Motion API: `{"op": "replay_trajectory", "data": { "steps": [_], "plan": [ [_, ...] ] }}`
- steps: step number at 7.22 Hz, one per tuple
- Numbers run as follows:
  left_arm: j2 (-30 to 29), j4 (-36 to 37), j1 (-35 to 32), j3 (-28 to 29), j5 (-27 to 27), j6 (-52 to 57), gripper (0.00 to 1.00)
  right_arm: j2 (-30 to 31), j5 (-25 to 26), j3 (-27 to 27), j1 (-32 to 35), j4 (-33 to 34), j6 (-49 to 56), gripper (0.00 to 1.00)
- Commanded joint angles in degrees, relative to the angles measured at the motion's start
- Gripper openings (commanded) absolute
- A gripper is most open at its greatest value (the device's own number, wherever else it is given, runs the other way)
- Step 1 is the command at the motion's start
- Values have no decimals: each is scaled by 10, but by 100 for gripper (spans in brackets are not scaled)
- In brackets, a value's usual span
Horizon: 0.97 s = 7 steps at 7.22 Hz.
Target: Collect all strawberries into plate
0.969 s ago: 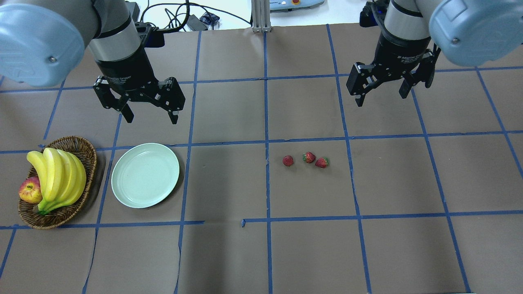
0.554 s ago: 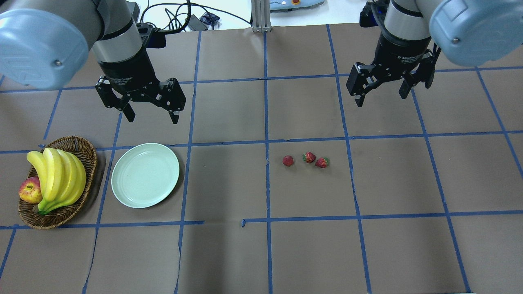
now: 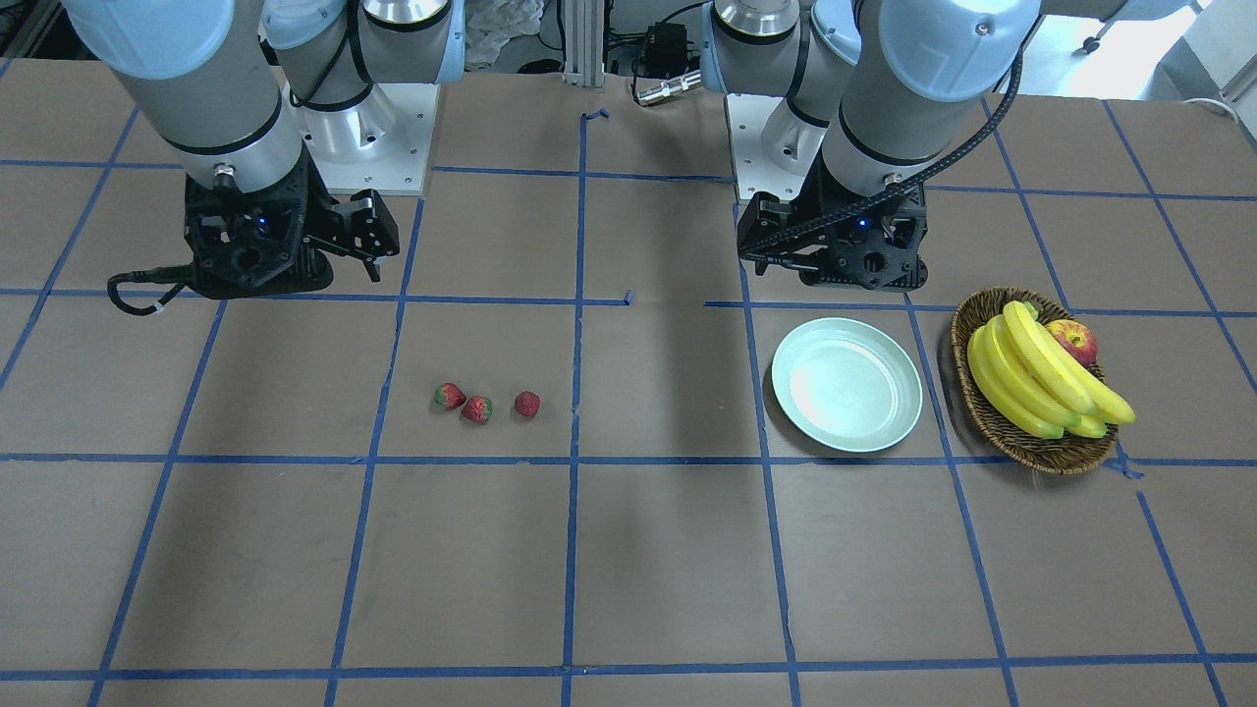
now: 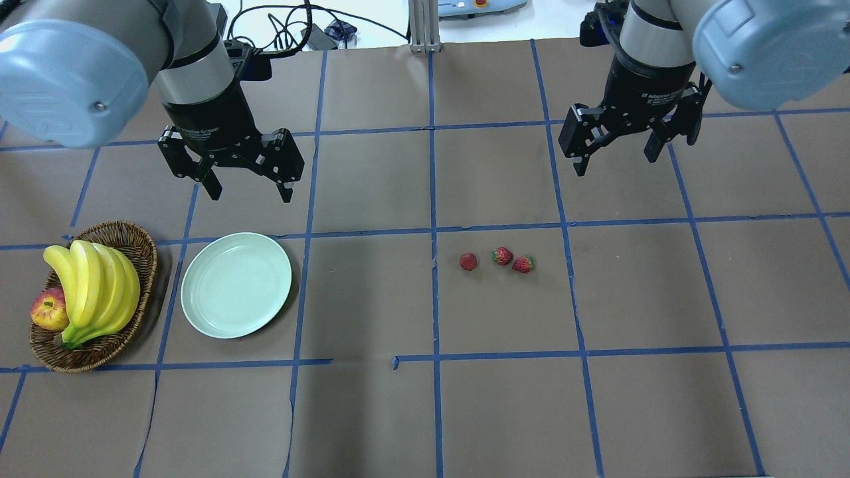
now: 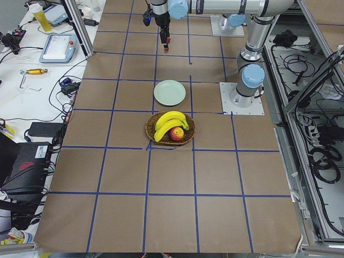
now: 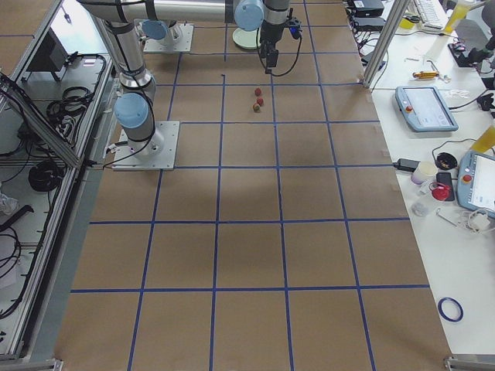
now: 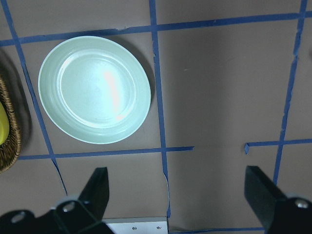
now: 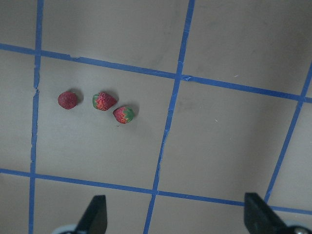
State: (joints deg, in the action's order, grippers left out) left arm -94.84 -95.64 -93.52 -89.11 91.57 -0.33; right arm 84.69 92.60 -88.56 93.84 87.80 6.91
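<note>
Left gripper [image 4: 251, 196] and right gripper [image 4: 615, 164] spread, empty; strawberries [image 4: 503, 255] look light, roll-prone; I'd pinch across their widest part.

Brown wicker basket [image 4: 147, 262] stands at 9 o'clock in the overhead view, on the table [image 4: 505, 411]. It holds a bunch of yellow bananas [image 4: 99, 285] lying across its middle. One red-yellow apple [image 4: 48, 311] sits at the basket's 8 o'clock, touching the bananas. The table surface is brown paper, divided into squares by blue tape [image 4: 433, 186]. A black power adapter [image 4: 319, 36] with cables lies beyond the far edge at 11 o'clock.
</note>
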Motion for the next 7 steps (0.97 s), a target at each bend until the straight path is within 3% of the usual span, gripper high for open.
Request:
{"op": "replay_trajectory", "data": {
  "steps": [1, 5, 7],
  "plan": [
    [-3, 2, 0, -1, 1, -1, 100, -5, -4, -1, 13, 13, 0, 100],
    [-3, 3, 1, -14, 5, -1, 100, -64, -7, -6, 82, 87, -8, 100],
    [-3, 5, 1, -17, 2, -1, 100, -121, -47, -8, 114, 172, -50, 100]
  ]
}}
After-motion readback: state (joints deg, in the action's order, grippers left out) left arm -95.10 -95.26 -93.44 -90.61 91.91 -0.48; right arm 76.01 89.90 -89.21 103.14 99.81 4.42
